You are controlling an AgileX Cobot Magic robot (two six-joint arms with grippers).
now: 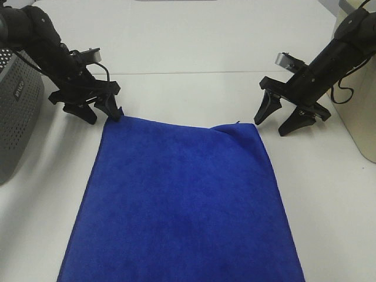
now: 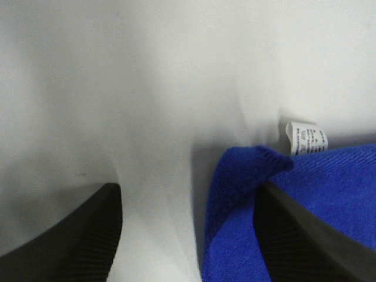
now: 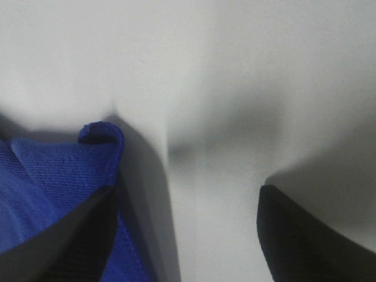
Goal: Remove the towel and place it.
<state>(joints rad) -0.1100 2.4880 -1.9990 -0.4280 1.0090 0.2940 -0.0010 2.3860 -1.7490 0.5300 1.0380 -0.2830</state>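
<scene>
Royal-blue towel [image 1: 182, 200] lay spread flat on the white surface [image 1: 194, 88], reaching its near edge; left tool [image 1: 104, 117] and right tool [image 1: 271, 128] stood open at its far corners; grasping was not yet done, closing on the corners came next.

The left arm [image 1: 36, 36] and right arm [image 1: 346, 41] are matte black, built of chunky rounded segments. The left hand [image 1: 104, 117] and right hand [image 1: 271, 128] each carry two curved, tapering black fingers [image 2: 76, 247] with finely ribbed inner faces. A silver-grey camera box [image 1: 93, 55] sits at each wrist, with thin black cables [image 1: 107, 69] looping alongside.
</scene>
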